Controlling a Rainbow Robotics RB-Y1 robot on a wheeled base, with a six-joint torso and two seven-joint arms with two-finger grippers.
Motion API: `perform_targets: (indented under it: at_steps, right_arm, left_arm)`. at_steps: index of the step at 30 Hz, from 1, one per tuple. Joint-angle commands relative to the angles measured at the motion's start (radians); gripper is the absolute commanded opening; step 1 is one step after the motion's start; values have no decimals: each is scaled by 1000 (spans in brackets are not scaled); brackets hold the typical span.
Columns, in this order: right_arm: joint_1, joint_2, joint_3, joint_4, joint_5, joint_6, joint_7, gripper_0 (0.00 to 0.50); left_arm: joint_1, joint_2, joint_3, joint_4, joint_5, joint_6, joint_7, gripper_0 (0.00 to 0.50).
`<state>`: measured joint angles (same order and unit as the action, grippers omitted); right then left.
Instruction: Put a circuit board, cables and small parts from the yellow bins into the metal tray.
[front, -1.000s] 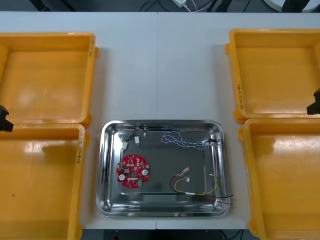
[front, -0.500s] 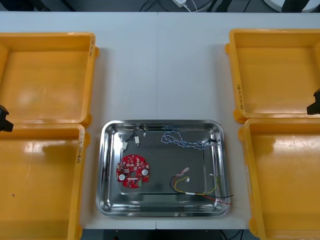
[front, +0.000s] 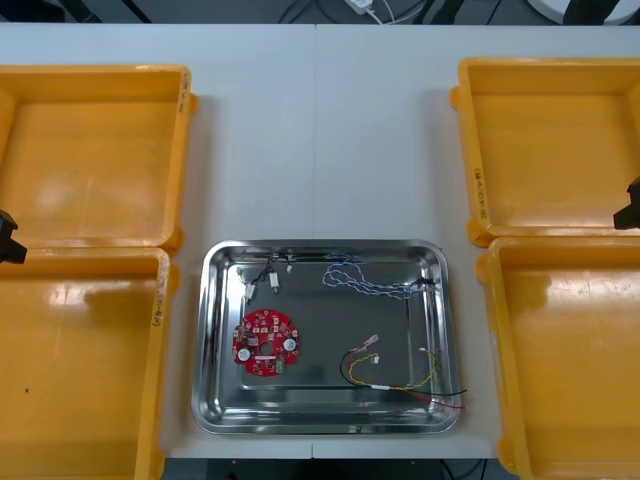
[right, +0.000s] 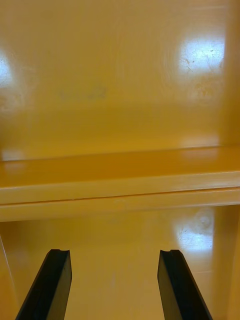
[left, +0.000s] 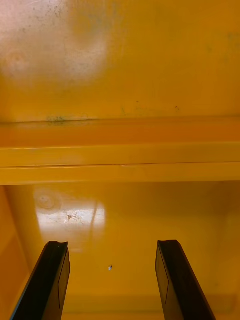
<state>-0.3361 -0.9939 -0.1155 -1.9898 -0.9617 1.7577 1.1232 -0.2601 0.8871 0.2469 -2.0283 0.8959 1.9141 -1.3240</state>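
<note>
Nothing moved: left claw (left: 112, 280), right claw (right: 115, 285) spread, empty. Metal tray (front: 320, 245): one circuit board (front: 265, 343), three cables (front: 370, 283).

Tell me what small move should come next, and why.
Probably none: leave both arms parked. The metal tray already holds the red circuit board, blue and white cable and red and yellow cable, the yellow bins look emptied, and the left gripper and right gripper hang open over them.

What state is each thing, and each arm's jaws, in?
Shiny metal tray: loaded.
Round red circuit board: flat in tray.
Twisted blue and white cable: loose in tray.
Red and yellow cable: loose in tray.
Left jaws: open above left yellow bins.
Right jaws: open above right yellow bins.
</note>
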Motion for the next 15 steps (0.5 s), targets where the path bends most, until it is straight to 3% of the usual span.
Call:
perform_targets:
  at_steps: [1,15]
  right_arm:
    - [6,-49,-35,-9,3,-7,-2,500]
    - [6,-49,-35,-9,3,-7,-2,500]
  left_arm:
    - [13,49,32,-10,8,6,-75,500]
    - [13,49,32,-10,8,6,-75,500]
